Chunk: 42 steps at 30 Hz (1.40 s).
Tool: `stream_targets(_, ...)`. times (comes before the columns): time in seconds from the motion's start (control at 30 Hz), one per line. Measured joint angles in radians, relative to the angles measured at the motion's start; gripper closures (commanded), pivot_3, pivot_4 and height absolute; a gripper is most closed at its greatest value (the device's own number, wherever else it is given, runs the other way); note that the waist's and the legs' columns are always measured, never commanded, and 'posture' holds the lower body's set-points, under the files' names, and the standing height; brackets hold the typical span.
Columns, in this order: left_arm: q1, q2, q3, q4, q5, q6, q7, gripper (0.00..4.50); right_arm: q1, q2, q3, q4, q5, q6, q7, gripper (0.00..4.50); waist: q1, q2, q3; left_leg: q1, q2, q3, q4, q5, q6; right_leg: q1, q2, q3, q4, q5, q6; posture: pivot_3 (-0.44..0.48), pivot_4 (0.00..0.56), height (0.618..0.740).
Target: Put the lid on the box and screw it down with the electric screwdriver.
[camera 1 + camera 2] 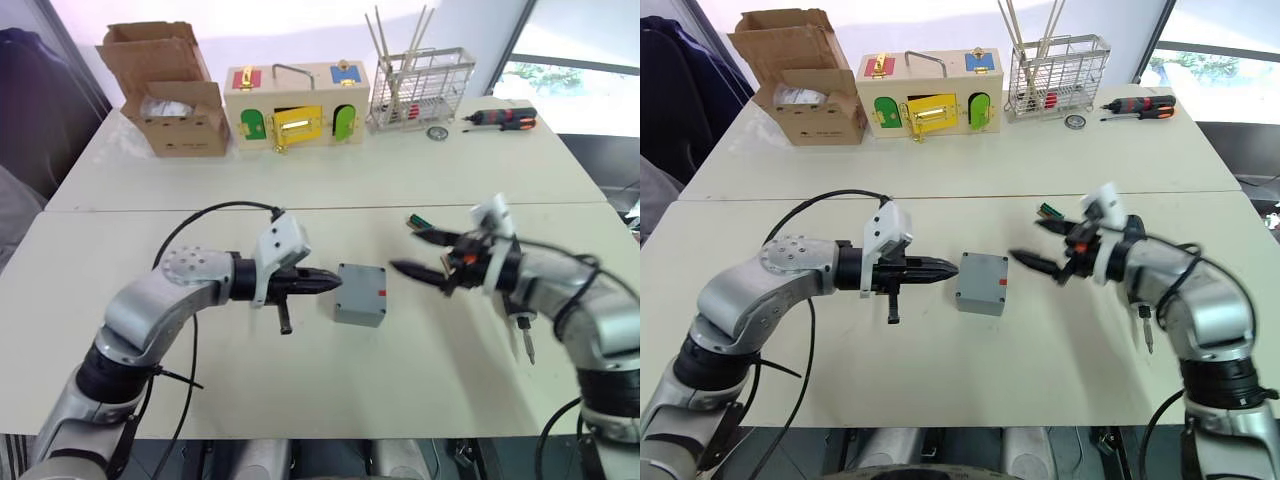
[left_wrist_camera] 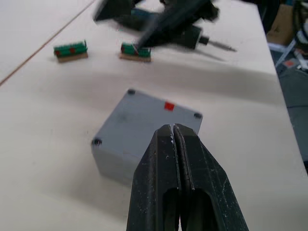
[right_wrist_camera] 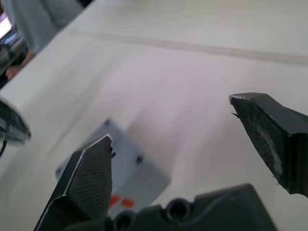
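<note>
Box (image 1: pixel 360 294) sits on the near table (image 1: pixel 420 390) between both arms, lid (image 2: pixel 159 111) already seated on top, red mark on the lid. Left gripper (image 1: pixel 325 283) clenched, empty, tips just beside the box's left edge. Right gripper (image 1: pixel 412 246) spread wide, empty, near the box's right side. Electric screwdriver (image 1: pixel 521 327) lies on the table under the right forearm
</note>
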Motion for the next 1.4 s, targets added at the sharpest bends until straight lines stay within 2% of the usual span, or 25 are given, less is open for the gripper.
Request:
stream_targets(0.1,-0.028,-0.013,-0.021,0.000,0.007,-0.023,-0.017,4.50,-0.095,-0.091,-0.077,0.073,0.017,0.036,-0.004,0.02,0.001,0.000,0.000,0.000,0.000,0.000,0.000,0.000,0.000,0.001,0.000,0.000,-0.003,0.000,0.000,0.000,0.150,0.730)
stream_targets(0.2,-0.052,-0.045,-0.047,0.002,0.010,-0.059,-0.031,4.50,-0.174,-0.214,-0.059,0.176,-0.016,0.076,0.004,0.02,0.000,0.000,0.000,0.000,0.001,0.001,0.000,0.000,0.000,0.002,0.000,0.000,-0.005,0.000,0.000,0.000,0.150,0.730)
stream_targets(0.33,-0.059,-0.045,-0.093,0.001,0.038,-0.122,-0.069,4.50,-0.232,-0.436,0.100,0.293,-0.056,0.279,0.073,0.02,0.000,0.000,0.000,0.000,0.001,0.002,-0.002,-0.001,0.001,0.002,0.000,0.000,-0.007,0.000,0.000,0.000,0.150,0.730)
stream_targets(0.4,-0.057,-0.036,-0.117,-0.001,0.051,-0.149,-0.094,4.50,-0.265,-0.458,0.148,0.331,-0.039,0.393,0.116,0.02,-0.005,0.001,0.000,0.000,0.001,0.004,-0.002,-0.002,0.004,0.002,0.000,0.001,-0.008,0.000,0.000,0.000,0.150,0.730)
stream_targets(0.5,-0.046,-0.034,-0.152,-0.003,0.077,-0.197,-0.123,4.50,-0.262,-0.555,0.286,0.339,-0.012,0.543,0.211,0.02,-0.005,0.002,0.000,0.000,0.001,0.004,-0.002,-0.003,0.005,0.002,0.000,0.001,-0.008,0.000,0.000,0.000,0.150,0.730)
stream_targets(0.6,-0.032,-0.055,-0.166,-0.002,0.103,-0.218,-0.115,4.50,-0.257,-0.621,0.433,0.340,-0.028,0.590,0.294,0.02,0.000,0.002,0.001,-0.001,0.001,0.004,0.000,-0.003,0.006,0.002,0.000,0.001,-0.009,0.000,0.000,0.000,0.150,0.730)
stream_targets(0.77,-0.004,-0.118,-0.202,-0.005,0.138,-0.227,-0.052,4.50,-0.303,-0.584,0.566,0.392,-0.082,0.606,0.326,0.02,0.000,0.002,0.001,-0.001,0.001,0.005,0.001,-0.003,0.005,0.002,-0.001,0.002,-0.009,0.000,0.000,0.000,0.150,0.730)
stream_targets(1.03,0.026,-0.127,-0.198,-0.046,0.141,-0.205,0.014,4.50,-0.453,-0.446,0.712,0.647,-0.222,0.603,0.315,0.02,0.001,0.002,0.001,-0.001,0.001,0.005,0.001,-0.002,0.004,0.002,-0.001,0.002,-0.009,0.000,0.000,0.000,0.150,0.730)
stream_targets(1.27,0.038,-0.127,-0.198,-0.060,0.141,-0.184,0.059,4.50,-0.550,-0.352,0.847,0.835,-0.347,0.532,0.383,0.02,0.000,0.002,0.001,-0.001,0.000,0.005,0.001,-0.002,0.004,0.002,-0.001,0.002,-0.009,0.000,0.000,0.000,0.150,0.730)
stream_targets(1.4,0.047,-0.129,-0.198,-0.076,0.141,-0.171,0.083,4.50,-0.572,-0.337,0.909,0.861,-0.409,0.487,0.443,0.02,0.001,0.002,0.001,-0.001,0.000,0.005,0.001,-0.002,0.003,0.002,-0.001,0.001,-0.009,0.000,0.000,0.000,0.150,0.730)
